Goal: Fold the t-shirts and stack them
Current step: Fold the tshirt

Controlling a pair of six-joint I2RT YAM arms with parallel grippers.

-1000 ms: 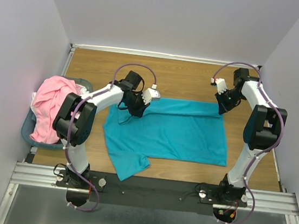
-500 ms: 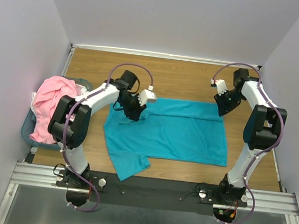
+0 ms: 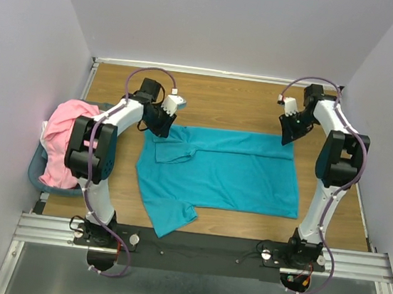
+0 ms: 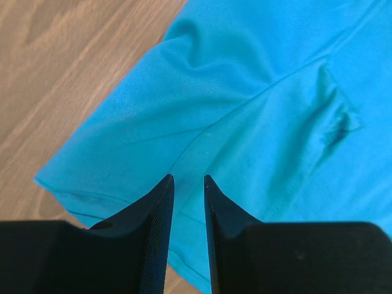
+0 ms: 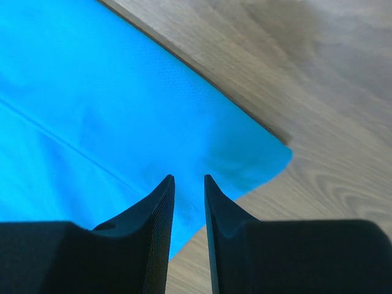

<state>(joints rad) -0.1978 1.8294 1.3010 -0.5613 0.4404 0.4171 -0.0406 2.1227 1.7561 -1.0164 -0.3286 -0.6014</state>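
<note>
Wood-grain table [image 3: 259, 101] fills the boxed workspace, and nearest the arm bases one sleeve [image 3: 171, 219] of the teal shirt [image 3: 235, 180] sticks out toward the near edge, not yet tucked in. Past it the shirt's body lies flat and fairly smooth across the middle of the table. Level with it at the left edge sits a basket [image 3: 34, 170] with the pink shirt [image 3: 65, 138] heaped in it, crumpled and spilling over the rim. Farther back, a band along the teal shirt's far edge looks to be turned over onto the body, with the far left sleeve [image 3: 174, 151] lying on top. The left jaws hang over the shirt's far left corner and the right jaws over its far right corner; both wrist views show them parted by a narrow gap, with nothing between them and the cloth below. Beyond them is bare wood up to the back wall. By this showing the task is early: at most one fold is laid on the teal shirt, the near sleeve and further folds remain, and the pink shirt has yet to be spread, folded and stacked.
</note>
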